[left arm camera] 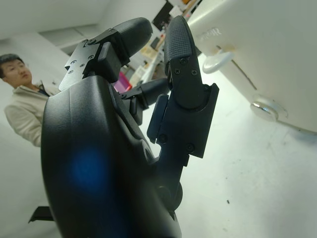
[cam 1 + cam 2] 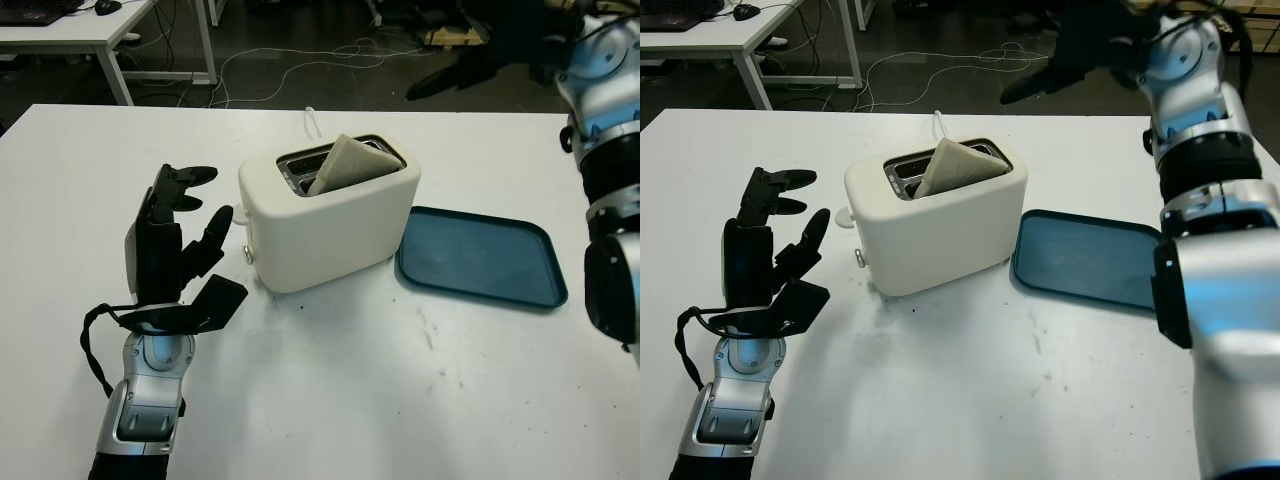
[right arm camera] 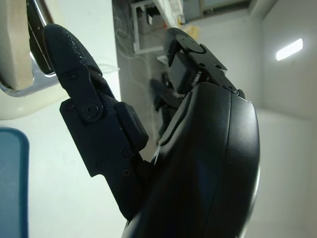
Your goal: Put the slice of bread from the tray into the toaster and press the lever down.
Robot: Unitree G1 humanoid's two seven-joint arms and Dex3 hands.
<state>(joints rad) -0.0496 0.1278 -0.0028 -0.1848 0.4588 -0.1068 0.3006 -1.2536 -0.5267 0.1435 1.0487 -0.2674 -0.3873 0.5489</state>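
Left hand (image 2: pixel 180 235) open above the table (image 2: pixel 330 400), just beside the toaster (image 2: pixel 330 215) on its lever side, fingertips near the lever (image 2: pixel 247 228) but short of touching it. In the left wrist view, lever knob (image 1: pixel 216 60) seen close past the fingers (image 1: pixel 181 44), a small gap between them. Right hand (image 2: pixel 1080 50) raised high above the table, on the tray side of the toaster, holding nothing and open. Bread (image 2: pixel 345 165) stood in the toaster's nearer slot, tilted, upper half sticking out above the top, leaning toward the tray side. Lever sat high on the toaster's end face, not pressed down. Tray (image 2: pixel 480 255) lay flat just beside the toaster on the right, nothing on it. Person (image 1: pixel 22 96) in a light jacket seen in the left wrist view, well behind the hand.
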